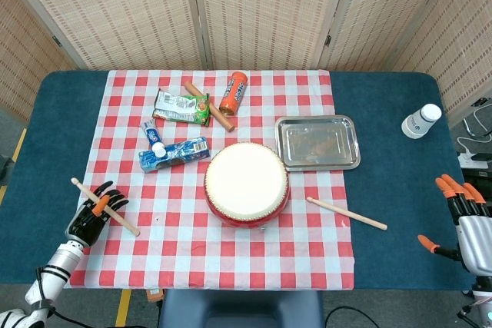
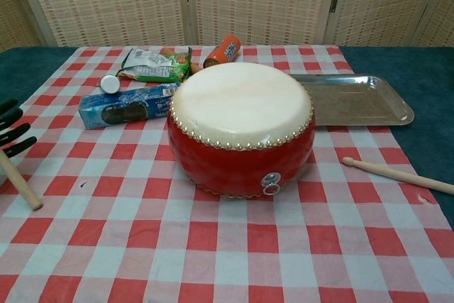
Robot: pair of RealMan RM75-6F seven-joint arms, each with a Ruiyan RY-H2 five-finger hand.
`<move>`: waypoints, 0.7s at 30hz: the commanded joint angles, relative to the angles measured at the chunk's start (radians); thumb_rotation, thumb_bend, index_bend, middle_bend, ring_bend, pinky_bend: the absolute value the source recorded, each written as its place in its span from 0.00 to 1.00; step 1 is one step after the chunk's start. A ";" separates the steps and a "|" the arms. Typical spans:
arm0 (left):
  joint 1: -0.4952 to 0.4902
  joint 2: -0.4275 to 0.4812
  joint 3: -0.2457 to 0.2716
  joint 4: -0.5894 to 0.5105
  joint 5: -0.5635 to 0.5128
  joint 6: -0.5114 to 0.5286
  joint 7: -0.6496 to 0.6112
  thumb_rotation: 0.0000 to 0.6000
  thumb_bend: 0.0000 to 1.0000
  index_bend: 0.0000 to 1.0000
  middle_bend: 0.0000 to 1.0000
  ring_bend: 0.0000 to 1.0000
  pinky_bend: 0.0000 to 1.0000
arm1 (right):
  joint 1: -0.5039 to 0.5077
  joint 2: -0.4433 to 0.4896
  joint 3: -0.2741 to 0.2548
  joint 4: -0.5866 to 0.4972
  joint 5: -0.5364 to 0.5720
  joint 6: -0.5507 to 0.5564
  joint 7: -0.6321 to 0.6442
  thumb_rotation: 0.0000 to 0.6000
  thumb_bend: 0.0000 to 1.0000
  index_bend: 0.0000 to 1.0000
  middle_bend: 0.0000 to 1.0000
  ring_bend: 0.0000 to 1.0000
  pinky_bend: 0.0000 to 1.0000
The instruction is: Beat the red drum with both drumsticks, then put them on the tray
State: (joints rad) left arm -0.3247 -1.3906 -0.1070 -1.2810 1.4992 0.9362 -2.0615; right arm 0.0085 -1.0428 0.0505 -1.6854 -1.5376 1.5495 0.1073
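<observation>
The red drum (image 1: 246,183) (image 2: 241,133) with its pale skin stands mid-cloth. My left hand (image 1: 91,217) (image 2: 13,129) is at the cloth's left edge. One drumstick (image 1: 108,208) (image 2: 20,186) lies across it, pinched at the thumb while the other fingers are spread. That stick's tip rests on the cloth. The second drumstick (image 1: 347,213) (image 2: 399,173) lies free on the cloth to the right of the drum. My right hand (image 1: 466,217) hovers far right over the blue table, fingers apart and holding nothing. The metal tray (image 1: 338,132) (image 2: 355,101) sits behind the drum to its right.
Behind and left of the drum lie a blue cookie box (image 1: 174,153) (image 2: 124,106), a green snack packet (image 1: 181,107), an orange can (image 1: 233,92), a sausage (image 1: 209,105) and a small bottle (image 1: 151,132). A white bottle (image 1: 420,120) stands at the far right.
</observation>
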 commanded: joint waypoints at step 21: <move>0.001 -0.004 0.044 -0.059 0.012 0.104 0.297 0.23 0.22 0.51 0.63 0.55 0.51 | 0.001 0.001 0.002 -0.008 -0.005 0.003 -0.009 1.00 0.00 0.08 0.03 0.03 0.08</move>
State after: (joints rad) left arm -0.3269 -1.3937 -0.0705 -1.3387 1.5020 1.0318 -1.7720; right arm 0.0092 -1.0414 0.0527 -1.6931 -1.5423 1.5523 0.0983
